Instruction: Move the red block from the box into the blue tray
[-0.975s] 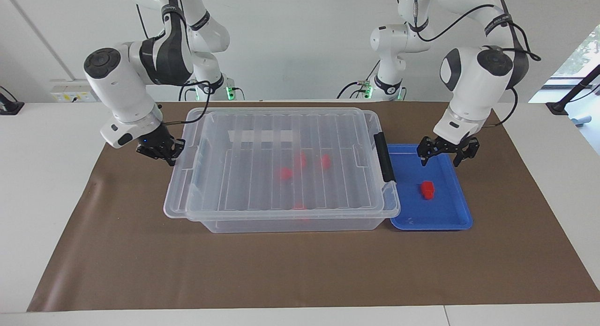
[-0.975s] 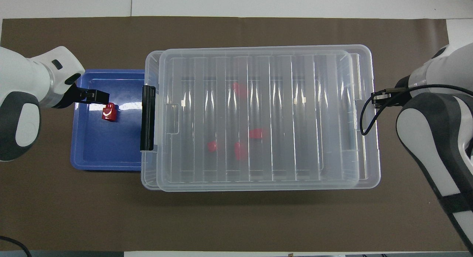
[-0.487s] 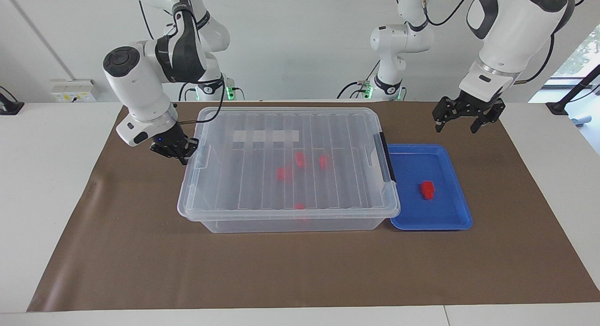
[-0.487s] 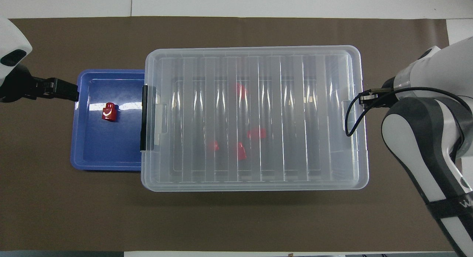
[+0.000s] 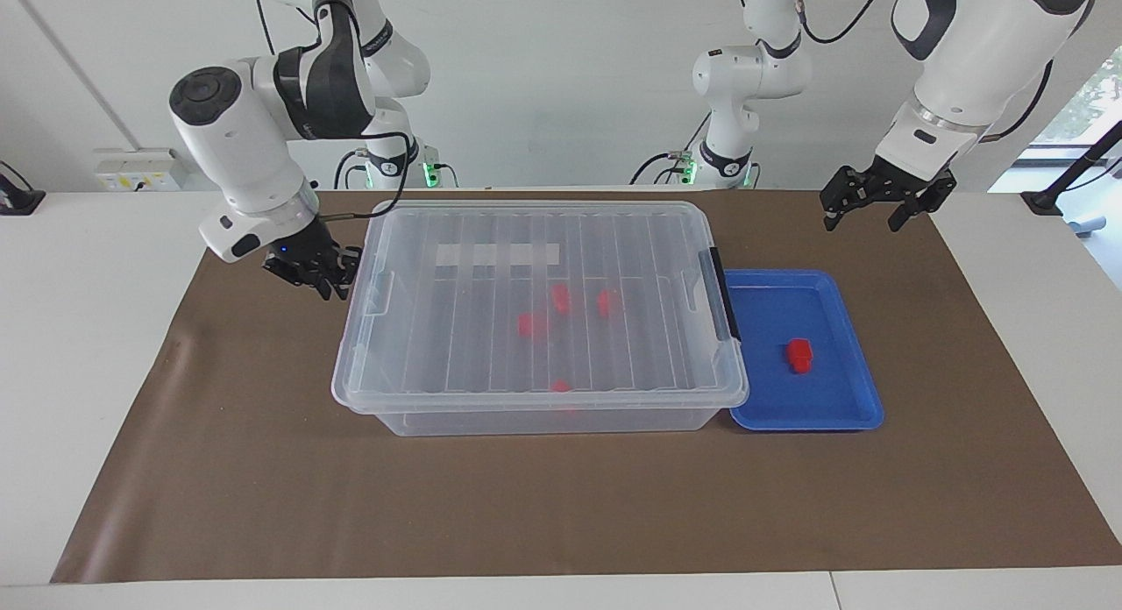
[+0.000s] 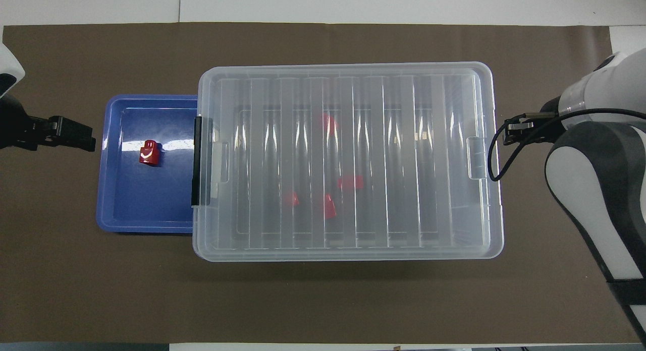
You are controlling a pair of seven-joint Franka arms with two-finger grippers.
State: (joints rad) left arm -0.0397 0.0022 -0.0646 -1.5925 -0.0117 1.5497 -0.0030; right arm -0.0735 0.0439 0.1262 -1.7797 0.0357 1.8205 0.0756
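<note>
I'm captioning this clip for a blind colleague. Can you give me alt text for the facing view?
One red block lies in the blue tray beside the lidded clear box, which holds four more. The left hand hangs open and empty above the mat near the tray; the right hand is at the box's other end.

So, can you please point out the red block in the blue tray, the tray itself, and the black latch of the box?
red block (image 5: 798,354), facing view, its top face.
blue tray (image 5: 806,414), facing view, bare floor by the rim farthest from the robots.
black latch (image 6: 196,161), overhead view, middle of the strip.
</note>
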